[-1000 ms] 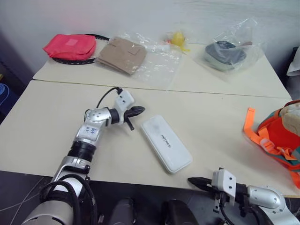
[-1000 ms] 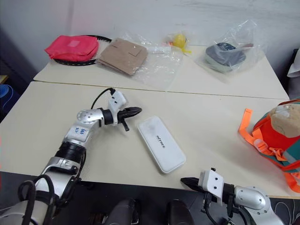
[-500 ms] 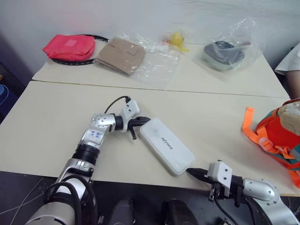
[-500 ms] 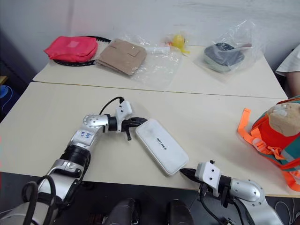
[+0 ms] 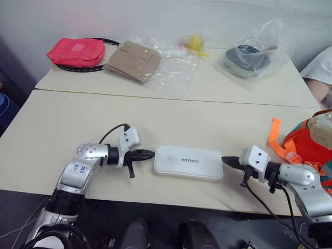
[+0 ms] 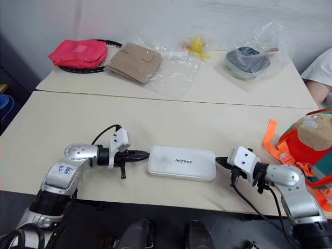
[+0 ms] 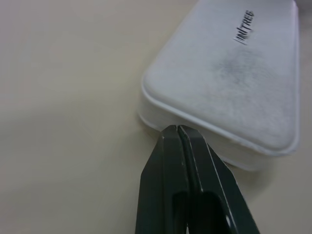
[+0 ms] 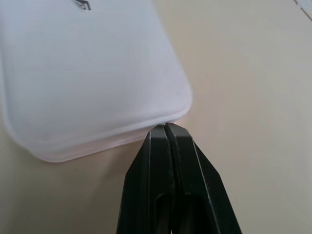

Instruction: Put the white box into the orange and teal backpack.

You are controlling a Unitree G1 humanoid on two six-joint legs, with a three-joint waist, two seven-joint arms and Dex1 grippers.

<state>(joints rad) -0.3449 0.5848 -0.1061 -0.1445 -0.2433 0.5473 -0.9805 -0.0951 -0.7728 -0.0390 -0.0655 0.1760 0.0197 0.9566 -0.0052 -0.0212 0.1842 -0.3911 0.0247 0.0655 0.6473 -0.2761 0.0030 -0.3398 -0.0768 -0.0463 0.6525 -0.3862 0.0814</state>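
A: The white box [image 5: 188, 162], diagonal on the counter [image 5: 52, 124] a second ago, now lies crosswise, pinned between the left end effector [image 5: 151, 153] and right end effector [image 5: 225, 159].

B: Both are closed, tips against its short ends, arms reaching inward. The box lies flat, left of the orange and teal backpack [image 5: 311, 148] at the counter's right edge.

Two cream tables [image 5: 62, 119] stand pushed together, a thin seam running between them. Behind the far table [image 5: 290, 85] rises a plain pale wall [image 5: 155, 18], evenly lit. Under the near edge the floor [image 5: 21, 202] looks dark, perhaps grey tile. A blue patch shows at far left.
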